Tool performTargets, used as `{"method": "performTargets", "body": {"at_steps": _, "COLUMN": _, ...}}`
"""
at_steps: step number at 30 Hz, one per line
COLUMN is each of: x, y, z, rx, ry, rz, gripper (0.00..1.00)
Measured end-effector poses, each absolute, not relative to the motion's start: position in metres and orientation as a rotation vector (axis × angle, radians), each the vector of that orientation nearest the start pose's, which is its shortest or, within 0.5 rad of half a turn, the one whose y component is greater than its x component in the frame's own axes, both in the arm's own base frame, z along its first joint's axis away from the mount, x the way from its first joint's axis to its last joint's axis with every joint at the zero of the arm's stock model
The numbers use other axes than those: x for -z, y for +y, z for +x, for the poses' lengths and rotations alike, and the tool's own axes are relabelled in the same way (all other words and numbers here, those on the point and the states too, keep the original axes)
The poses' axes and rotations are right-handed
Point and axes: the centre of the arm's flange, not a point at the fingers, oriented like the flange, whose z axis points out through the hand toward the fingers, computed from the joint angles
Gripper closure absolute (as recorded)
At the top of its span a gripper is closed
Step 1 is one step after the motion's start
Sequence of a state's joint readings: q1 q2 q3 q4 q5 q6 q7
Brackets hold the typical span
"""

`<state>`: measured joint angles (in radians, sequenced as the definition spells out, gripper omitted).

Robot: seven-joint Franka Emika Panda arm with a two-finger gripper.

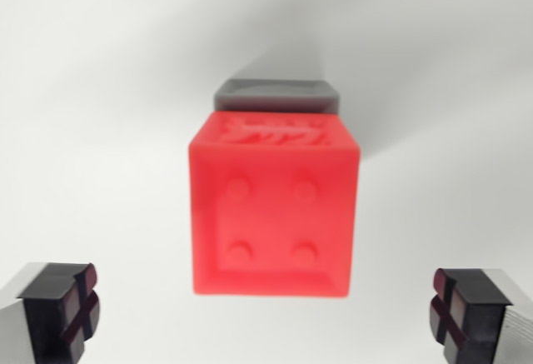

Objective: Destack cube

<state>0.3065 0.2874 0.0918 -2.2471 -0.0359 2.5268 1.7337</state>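
Red cube [273,206] right in the middle of the wrist view, big and a little blurry. Four small round bumps on its near face, in a square. Raised squiggly marks on its far face, too fuzzy to read. Sitting against a gray cube [278,95], with only a thin strip of the gray one peeking out past the red cube's far edge. Looks stacked, red one nearer the camera, gray one behind it. Soft dark shadow fanning out from behind the gray cube, up and toward the wrist view's right.

White table [100,131] all around the red cube, plain and bright.

Gripper [266,314] spread wide, holding nothing. One finger [62,306] low in the corner at the wrist view's left of the red cube, the other finger [466,310] low in the corner at the wrist view's right of it. Black pads with dark red cross marks on the tips, gray metal behind them. Both fingers well apart from the red cube, not touching it. Red cube between the two fingers, a bit farther out than their tips.
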Motion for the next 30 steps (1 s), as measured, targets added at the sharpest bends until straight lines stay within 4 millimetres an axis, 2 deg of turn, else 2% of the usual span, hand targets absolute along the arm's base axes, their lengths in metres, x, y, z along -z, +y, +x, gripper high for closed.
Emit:
{"method": "performTargets", "body": {"at_steps": 15, "x": -0.188, "y": 0.211, "z": 0.499, "rx": -0.011, "ry": 1.915, "rz": -2.492, "gripper": 0.0}}
{"method": "performTargets", "body": {"at_steps": 27, "x": -0.169, "y": 0.211, "z": 0.499, "rx": -0.01, "ry": 1.915, "rz": -2.492, "gripper": 0.0}}
{"method": "performTargets", "body": {"at_steps": 28, "x": -0.169, "y": 0.211, "z": 0.499, "rx": -0.009, "ry": 1.914, "rz": -2.492, "gripper": 1.0}}
{"method": "performTargets", "body": {"at_steps": 30, "x": -0.169, "y": 0.211, "z": 0.499, "rx": -0.009, "ry": 1.914, "rz": -2.492, "gripper": 1.0}}
